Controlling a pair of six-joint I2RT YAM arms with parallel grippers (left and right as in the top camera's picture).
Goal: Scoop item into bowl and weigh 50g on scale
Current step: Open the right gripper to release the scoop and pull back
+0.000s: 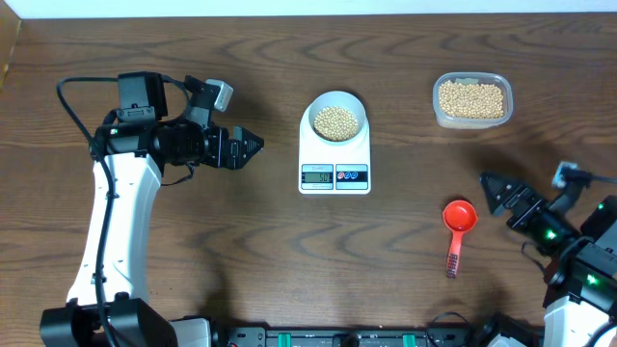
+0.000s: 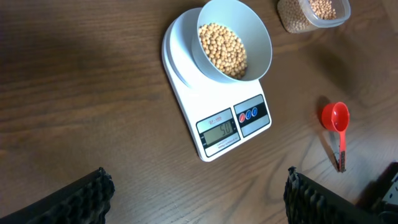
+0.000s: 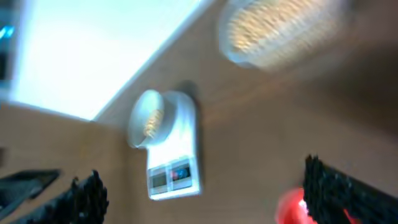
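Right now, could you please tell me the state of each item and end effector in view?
scale: switched on, display lit.
bowl: on the scale, holding beans.
tub: lidless, partly filled with beans.
scoop: lying empty on the table.
left end effector: open, empty.
right end effector: open, empty.

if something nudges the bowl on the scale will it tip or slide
Likely slides, not tips: the bowl looks low, wide and weighted by beans. It sits at the far end of the smooth scale, so a push might carry it off. Spilled round beans would probably roll.
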